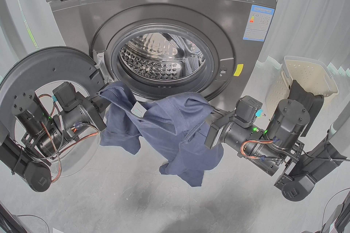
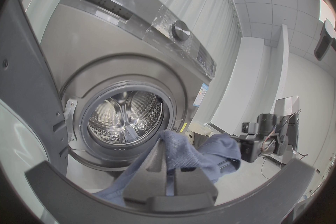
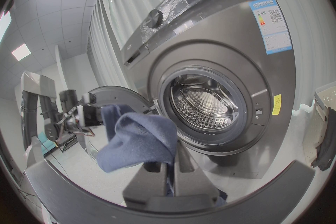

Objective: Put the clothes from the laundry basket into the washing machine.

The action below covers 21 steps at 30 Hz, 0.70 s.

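Grey floor (image 1: 109, 201) | navy blue cloth shirt (image 1: 171, 124) hanging before open grey front-loading washing machine (image 1: 233, 26) | left jaws and right jaws both clamping it | dark garment (image 1: 304, 99) lying in cream plastic laundry basket (image 1: 313, 75)

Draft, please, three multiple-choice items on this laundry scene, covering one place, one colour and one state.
1. Where is the navy blue cloth garment?
A. Inside the drum.
B. On the floor.
C. Hanging between the left gripper and right gripper.

2. What colour is the perforated plastic laundry basket?
A. Cream.
B. Red.
C. Black.

3. How is the round door of the grey metal washing machine?
A. Shut.
B. Swung open.
C. Taken off.

Answers:
1 C, both grippers pinch the garment in front of the machine.
2 A, its walls are pale cream.
3 B, it stands out at the robot's left side.
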Motion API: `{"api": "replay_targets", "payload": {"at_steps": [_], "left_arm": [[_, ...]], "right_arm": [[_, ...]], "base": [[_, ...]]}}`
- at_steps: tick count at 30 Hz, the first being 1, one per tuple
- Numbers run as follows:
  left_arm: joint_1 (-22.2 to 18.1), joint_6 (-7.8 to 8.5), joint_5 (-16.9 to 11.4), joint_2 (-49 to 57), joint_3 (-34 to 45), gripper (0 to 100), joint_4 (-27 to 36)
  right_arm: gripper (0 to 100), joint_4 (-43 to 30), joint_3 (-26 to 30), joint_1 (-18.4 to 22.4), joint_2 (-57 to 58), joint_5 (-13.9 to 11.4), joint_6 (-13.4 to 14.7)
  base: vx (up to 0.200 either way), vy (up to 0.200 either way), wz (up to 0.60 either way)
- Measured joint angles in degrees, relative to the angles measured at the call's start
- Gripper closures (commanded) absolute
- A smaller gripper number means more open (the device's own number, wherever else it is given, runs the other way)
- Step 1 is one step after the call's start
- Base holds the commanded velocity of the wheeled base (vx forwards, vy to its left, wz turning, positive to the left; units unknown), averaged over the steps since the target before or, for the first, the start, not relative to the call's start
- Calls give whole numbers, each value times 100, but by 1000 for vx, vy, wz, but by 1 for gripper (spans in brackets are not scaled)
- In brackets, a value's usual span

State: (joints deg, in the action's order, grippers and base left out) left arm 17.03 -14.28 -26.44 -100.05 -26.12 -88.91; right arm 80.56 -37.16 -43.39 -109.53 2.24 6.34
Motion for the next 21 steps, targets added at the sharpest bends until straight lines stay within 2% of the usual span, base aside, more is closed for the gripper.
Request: {"api": "replay_targets", "payload": {"at_steps": [1,8,21], "left_arm": [[6,-1,-2,44,-2,100,1],[33,-20,-2,272,-79,100,0],[41,-110,0,410,-185,100,0]], "right_arm": [[0,7,-38,37,-59,-1,0],[0,-1,-263,179,-518,-1,-21],[0,-1,28,94,-990,-48,-62]], "base": [[0,0,0],[0,0,0],[0,0,0]]}}
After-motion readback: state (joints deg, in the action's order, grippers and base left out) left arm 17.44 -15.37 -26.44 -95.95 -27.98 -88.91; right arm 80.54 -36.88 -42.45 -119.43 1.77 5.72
